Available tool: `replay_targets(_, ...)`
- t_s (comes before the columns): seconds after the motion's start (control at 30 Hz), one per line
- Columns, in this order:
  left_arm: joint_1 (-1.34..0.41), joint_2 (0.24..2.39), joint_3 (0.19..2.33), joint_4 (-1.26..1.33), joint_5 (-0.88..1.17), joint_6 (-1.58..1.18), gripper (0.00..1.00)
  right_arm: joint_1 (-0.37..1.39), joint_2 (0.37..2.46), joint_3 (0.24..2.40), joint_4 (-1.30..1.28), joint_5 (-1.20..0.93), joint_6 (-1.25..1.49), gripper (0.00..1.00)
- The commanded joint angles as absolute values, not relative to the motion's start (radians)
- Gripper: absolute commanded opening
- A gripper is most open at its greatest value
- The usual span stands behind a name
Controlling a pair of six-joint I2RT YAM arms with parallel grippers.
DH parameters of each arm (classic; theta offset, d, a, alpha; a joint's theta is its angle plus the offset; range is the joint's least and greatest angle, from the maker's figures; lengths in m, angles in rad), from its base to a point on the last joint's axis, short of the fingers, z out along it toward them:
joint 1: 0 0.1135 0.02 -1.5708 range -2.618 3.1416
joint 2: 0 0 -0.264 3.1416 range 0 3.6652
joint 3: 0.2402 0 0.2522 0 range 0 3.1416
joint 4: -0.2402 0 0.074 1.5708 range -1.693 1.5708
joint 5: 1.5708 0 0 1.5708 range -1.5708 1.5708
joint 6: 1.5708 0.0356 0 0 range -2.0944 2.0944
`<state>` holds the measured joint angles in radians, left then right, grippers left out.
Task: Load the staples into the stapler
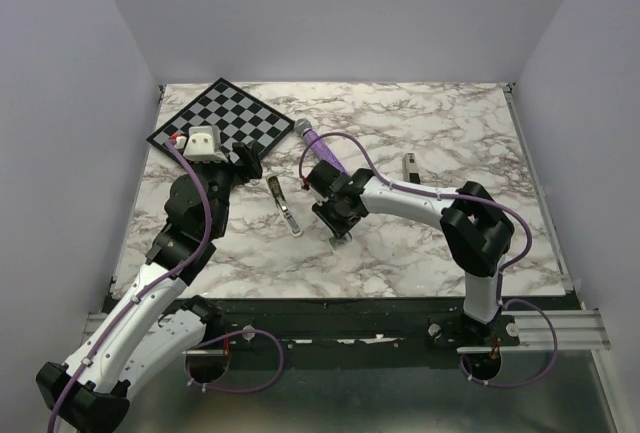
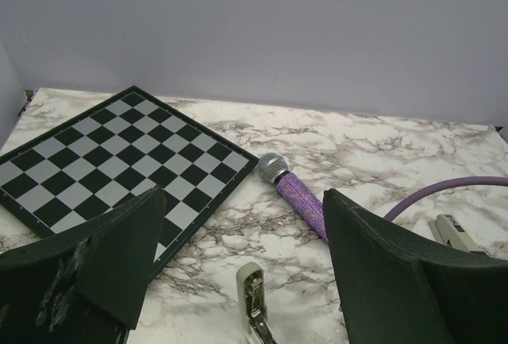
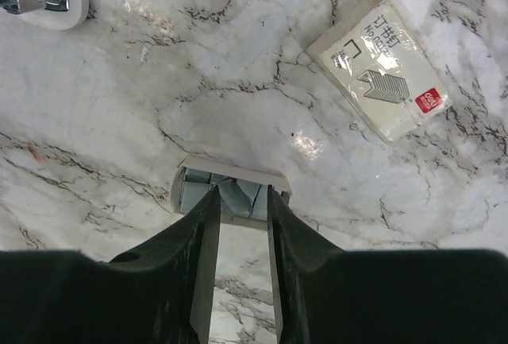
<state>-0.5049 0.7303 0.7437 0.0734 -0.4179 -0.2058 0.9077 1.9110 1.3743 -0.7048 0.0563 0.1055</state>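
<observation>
your right gripper (image 3: 242, 197) has its narrowly parted jaws down in the small tray (image 3: 230, 168), among the staples (image 3: 194, 193); you can't tell if they pinch any. your left gripper (image 2: 242, 221) hangs wide open, empty, near the stapler (image 2: 252, 296).

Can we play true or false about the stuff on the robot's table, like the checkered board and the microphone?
1. A chessboard lies on the table. True.
2. The microphone is green. False: its handle is purple.
3. The left fingers hold the microphone. False: they stand wide open with nothing between them.
4. The right fingers point down at a small tray with staples in it. True.
5. The cream box sits on the chessboard. False: it lies on the marble table, near the tray.
</observation>
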Motion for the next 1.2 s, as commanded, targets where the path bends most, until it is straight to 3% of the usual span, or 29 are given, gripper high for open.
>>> replay_targets(0.0,-0.499,0.724,0.735,0.098,-0.416,-0.19,0.88,0.908,1.945,1.358,-0.69,0.023,0.063,0.38)
replay_targets(0.27,-0.499,0.724,0.735,0.098,-0.416,-0.189,0.88,0.908,1.962,1.345,-0.695,0.009,0.051,0.36)
replay_targets(0.83,-0.499,0.727,0.733,0.098,-0.411,-0.19,0.88,0.91,1.864,1.335,-0.709,0.037,0.058,0.08)
replay_targets(1.07,-0.499,0.727,0.733,0.1,-0.403,-0.19,0.88,0.908,1.829,1.33,-0.71,0.043,0.067,0.08)
replay_targets(1.17,-0.499,0.727,0.733,0.1,-0.402,-0.19,0.88,0.91,1.842,1.332,-0.713,0.038,0.078,0.15)
